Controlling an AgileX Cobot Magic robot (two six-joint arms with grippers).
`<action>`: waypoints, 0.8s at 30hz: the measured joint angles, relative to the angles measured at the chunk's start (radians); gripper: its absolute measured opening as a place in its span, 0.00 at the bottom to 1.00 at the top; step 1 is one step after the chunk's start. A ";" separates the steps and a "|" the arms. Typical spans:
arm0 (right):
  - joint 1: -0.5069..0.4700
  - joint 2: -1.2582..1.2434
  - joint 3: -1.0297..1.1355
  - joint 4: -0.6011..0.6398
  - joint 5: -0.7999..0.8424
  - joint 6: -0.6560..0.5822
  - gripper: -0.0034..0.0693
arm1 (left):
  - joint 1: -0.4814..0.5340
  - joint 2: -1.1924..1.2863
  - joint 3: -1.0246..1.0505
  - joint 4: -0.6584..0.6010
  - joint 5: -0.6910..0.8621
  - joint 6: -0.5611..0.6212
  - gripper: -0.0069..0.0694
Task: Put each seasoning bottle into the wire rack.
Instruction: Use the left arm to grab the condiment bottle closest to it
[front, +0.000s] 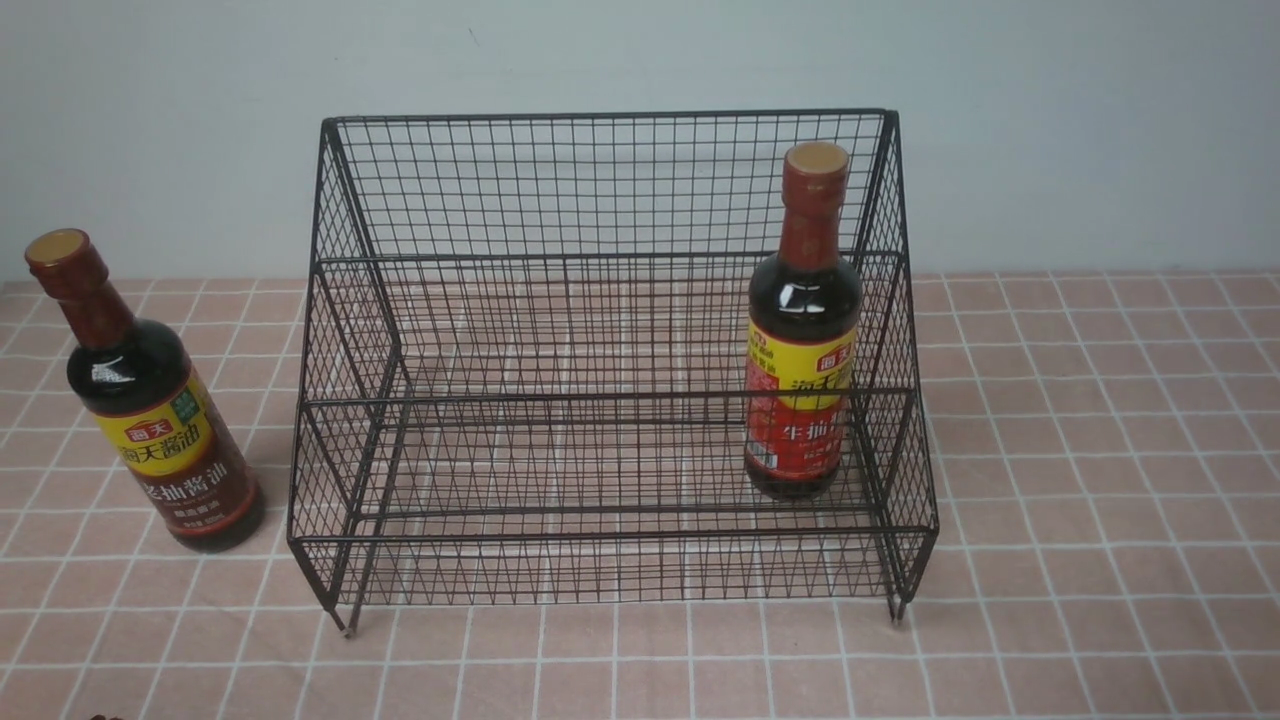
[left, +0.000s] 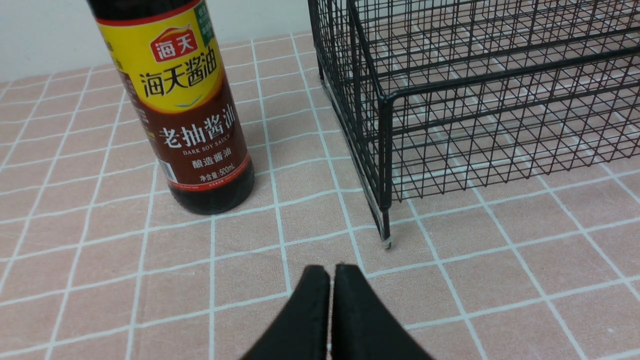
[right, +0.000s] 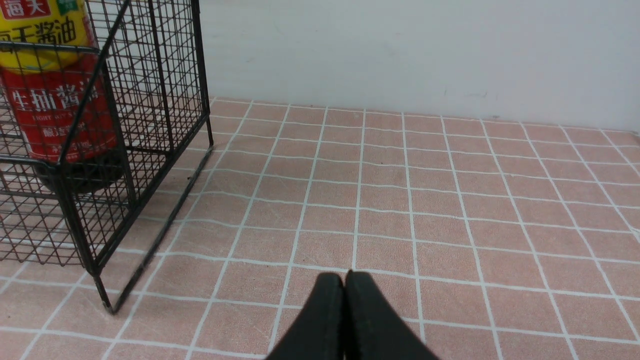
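Wire rack (front: 600, 190) sits on tiled pink tablecloth (front: 1100, 450). Red-label bottle (front: 803, 340) is upright inside the rack at its right end, close to the right side mesh. Brown-label bottle (front: 150, 400) is upright on the cloth outside the rack, just off its left side, not touching. Left gripper (left: 330, 272) is closed tight and empty, near the rack's left front foot. Right gripper (right: 344, 277) is closed tight and empty, off the rack's right front corner.
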 joint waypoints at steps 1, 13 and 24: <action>0.000 0.000 0.000 0.000 0.000 0.000 0.03 | 0.000 0.000 0.000 0.000 0.000 0.000 0.08; 0.000 0.000 0.000 0.000 0.000 0.000 0.03 | 0.000 0.000 0.000 0.000 0.000 0.000 0.08; 0.000 0.000 0.000 0.000 0.000 0.000 0.03 | 0.000 0.000 0.003 -0.139 -0.112 -0.051 0.08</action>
